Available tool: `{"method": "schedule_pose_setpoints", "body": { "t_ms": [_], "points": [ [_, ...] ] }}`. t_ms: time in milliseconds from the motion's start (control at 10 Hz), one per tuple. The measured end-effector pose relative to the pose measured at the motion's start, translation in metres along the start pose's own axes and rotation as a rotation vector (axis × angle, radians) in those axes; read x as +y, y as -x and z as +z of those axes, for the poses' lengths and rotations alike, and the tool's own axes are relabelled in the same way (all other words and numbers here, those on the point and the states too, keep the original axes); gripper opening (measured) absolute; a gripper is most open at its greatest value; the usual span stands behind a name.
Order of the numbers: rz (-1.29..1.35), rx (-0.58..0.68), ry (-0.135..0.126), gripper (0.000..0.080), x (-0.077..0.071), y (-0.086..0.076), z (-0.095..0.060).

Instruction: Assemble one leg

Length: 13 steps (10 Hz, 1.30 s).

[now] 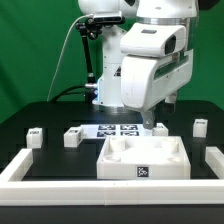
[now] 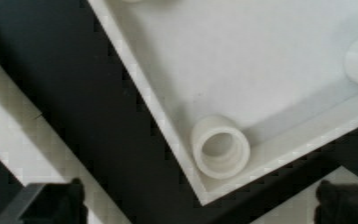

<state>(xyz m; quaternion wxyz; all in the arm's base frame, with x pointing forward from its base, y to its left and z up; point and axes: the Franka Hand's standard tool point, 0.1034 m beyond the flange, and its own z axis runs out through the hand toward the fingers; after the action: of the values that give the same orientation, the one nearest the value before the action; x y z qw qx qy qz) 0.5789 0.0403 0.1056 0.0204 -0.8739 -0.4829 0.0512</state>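
My gripper (image 1: 151, 122) hangs low over the front right corner of the large white tray-like part (image 1: 120, 168). In the wrist view that part (image 2: 247, 70) fills the upper right of the frame, with a round socket (image 2: 220, 148) near its corner. My two dark fingertips (image 2: 44, 204) stand wide apart at the frame's edge, and the gripper (image 2: 194, 206) is open with nothing between them. Four small white legs with tags stand on the black table: one (image 1: 36, 135) at the exterior view's far left, one (image 1: 73, 137) beside it, one just behind the tray-like part, one (image 1: 201, 127) at the right. No leg shows in the wrist view.
The marker board (image 1: 118, 130) lies behind the tray-like part. A low white rim (image 1: 20, 166) borders the table at the front and both sides. The robot's base and a black cable (image 1: 70, 60) stand at the back.
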Motion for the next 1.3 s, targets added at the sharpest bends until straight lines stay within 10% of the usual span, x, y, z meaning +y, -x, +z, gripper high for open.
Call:
{"method": "schedule_pose_setpoints", "body": {
  "t_ms": [1000, 1300],
  "points": [
    [0.0, -0.004, -0.005, 0.065, -0.001, 0.001, 0.001],
    [-0.181, 0.033, 0.028, 0.065, -0.002, 0.029, 0.027]
  ]
}}
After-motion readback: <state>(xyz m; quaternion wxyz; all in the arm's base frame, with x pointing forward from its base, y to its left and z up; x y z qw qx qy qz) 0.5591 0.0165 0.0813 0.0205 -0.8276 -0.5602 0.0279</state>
